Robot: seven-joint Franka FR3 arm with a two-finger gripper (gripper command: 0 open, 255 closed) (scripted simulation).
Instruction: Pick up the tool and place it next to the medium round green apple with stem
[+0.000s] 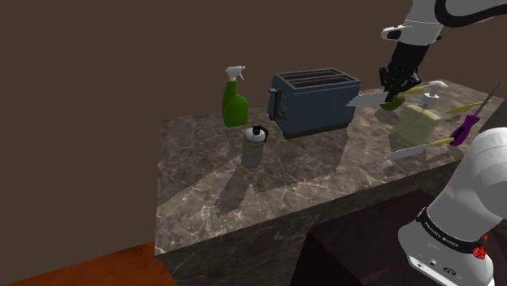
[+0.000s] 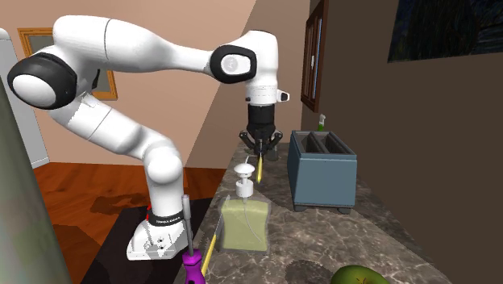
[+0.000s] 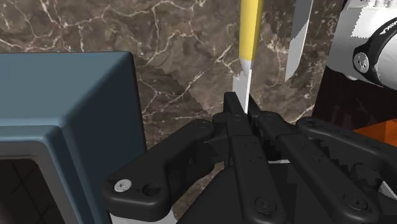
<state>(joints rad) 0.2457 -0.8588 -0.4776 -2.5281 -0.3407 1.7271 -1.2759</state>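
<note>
Above the dark stone counter [image 1: 244,191], in a room with brown walls [image 1: 122,65], my gripper [image 3: 243,102] pinches the yellow knife [image 3: 249,32] by its blade, up near the blue toaster [image 1: 315,101].

One toaster [image 1: 317,101], one soap dispenser [image 1: 418,122], one screwdriver [image 1: 465,128], one apple [image 2: 360,277]

Toaster [image 1: 315,101] btwn spray bottle [image 1: 236,101] & soap dispenser [image 1: 418,122].

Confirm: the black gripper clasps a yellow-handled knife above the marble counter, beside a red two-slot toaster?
Not quite: the two-slot toaster is blue-grey, not red, as the shoulder view shows. The black gripper does clasp the yellow-handled knife above the marble counter.
</note>
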